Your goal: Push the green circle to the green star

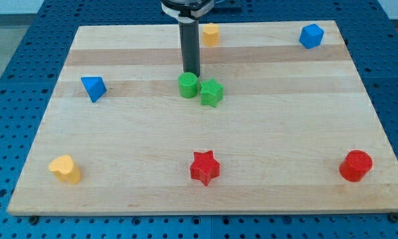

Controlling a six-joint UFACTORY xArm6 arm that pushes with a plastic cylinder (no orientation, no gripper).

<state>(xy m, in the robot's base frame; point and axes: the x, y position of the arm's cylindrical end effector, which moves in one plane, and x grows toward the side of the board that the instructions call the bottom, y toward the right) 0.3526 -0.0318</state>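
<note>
Green circle (188,85) touches green star (211,92) mid-board, nearer the top edge; my tip (191,73), a bare rod gripping nothing, sits just behind the circle.

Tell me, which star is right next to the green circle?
The green star. It sits against the green circle mid-board, just below my tip. The red star lies alone near the view's bottom.

My tip (191,73) sits just above the green circle (188,85), which touches the green star (211,92) on the wooden board (285,126)
</note>
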